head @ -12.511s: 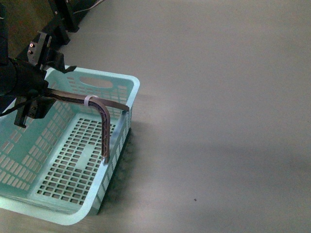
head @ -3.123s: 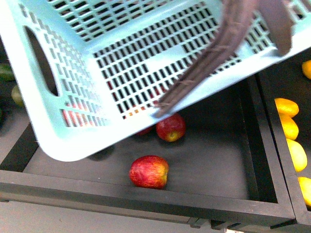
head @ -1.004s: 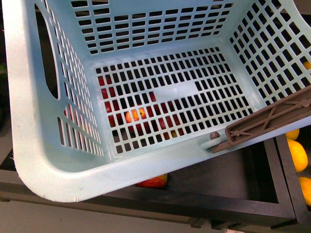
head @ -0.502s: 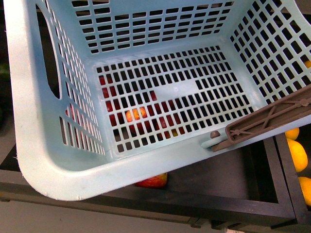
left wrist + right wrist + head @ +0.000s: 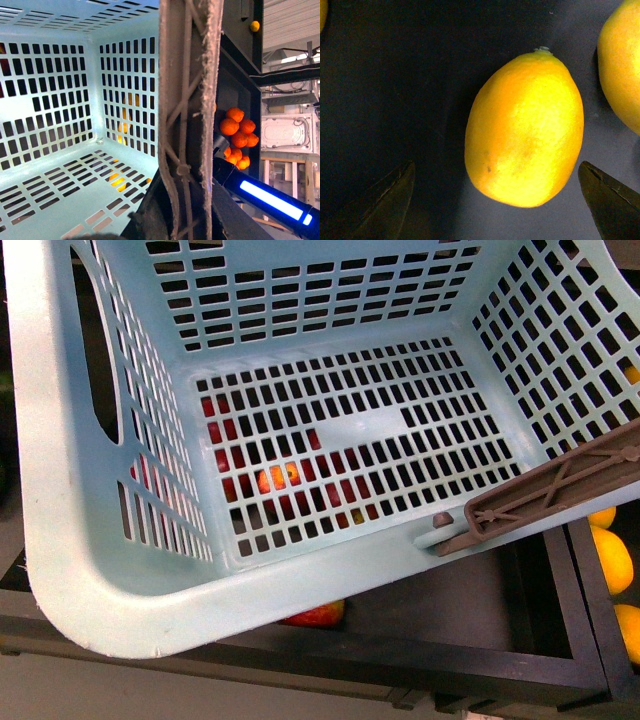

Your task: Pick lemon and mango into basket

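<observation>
The pale mint-green basket [image 5: 110, 570] fills the front view, held tilted over a black bin, its floor bare. Its brown ribbed handle [image 5: 560, 495] crosses the right side. My left gripper [image 5: 185, 210] is shut on that handle [image 5: 190, 100], with the basket's inside [image 5: 60, 165] beside it. In the right wrist view a yellow oval lemon [image 5: 525, 130] with a small pointed end lies on a dark bin floor. My right gripper [image 5: 496, 167] is open, with one finger on each side of the lemon's near end, apart from it. I cannot single out the mango.
Red apples [image 5: 318, 615] lie in the black bin [image 5: 480, 660] under the basket. Yellow fruits [image 5: 612, 558] lie in the bin to the right. Another yellow fruit [image 5: 622, 65] lies close to the lemon. Orange tangerines [image 5: 237, 132] and a blue light bar [image 5: 272, 200] show past the handle.
The basket has gone from the grey floor up over the fruit bins. In the last second it has only shifted slightly.
</observation>
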Robot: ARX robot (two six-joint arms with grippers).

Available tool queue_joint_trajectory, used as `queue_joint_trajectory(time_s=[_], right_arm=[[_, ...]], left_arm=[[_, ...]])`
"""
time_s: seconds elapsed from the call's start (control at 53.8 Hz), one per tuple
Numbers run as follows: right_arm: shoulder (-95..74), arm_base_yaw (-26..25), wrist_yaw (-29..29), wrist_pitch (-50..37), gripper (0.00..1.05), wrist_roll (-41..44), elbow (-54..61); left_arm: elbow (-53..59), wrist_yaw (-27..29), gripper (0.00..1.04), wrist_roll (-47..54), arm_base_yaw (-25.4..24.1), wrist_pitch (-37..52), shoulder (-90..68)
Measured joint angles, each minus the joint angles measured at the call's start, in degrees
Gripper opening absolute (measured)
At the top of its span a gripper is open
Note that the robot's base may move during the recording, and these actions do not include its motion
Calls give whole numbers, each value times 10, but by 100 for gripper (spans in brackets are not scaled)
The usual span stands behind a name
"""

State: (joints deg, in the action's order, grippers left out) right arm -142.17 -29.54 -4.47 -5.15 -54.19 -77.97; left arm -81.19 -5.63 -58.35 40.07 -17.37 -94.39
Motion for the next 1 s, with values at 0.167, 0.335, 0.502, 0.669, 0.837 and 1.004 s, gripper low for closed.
queue_joint_trajectory(time_s=[0.167, 0.335, 0.502, 0.669, 0.837, 1.004], right_arm=[[-21, -5, -3, 6, 96, 10, -22], [-44, -10, -7, 13, 96, 27, -48], [-50, -11, 5, 2, 81, 52, -47], [-42, -13, 20, -25, 64, 80, -21], [13, -11, 45, -93, 61, 141, 62], [141, -13, 112, -145, 61, 247, 175]], left_arm=[[0, 0, 7, 0, 0, 0, 0], [0, 0, 7, 0, 0, 0, 0], [0, 0, 7, 0, 0, 0, 0], [0, -1, 7, 0, 0, 0, 0], [0, 0, 7, 0, 0, 0, 0], [0, 0, 7, 0, 0, 0, 0]])
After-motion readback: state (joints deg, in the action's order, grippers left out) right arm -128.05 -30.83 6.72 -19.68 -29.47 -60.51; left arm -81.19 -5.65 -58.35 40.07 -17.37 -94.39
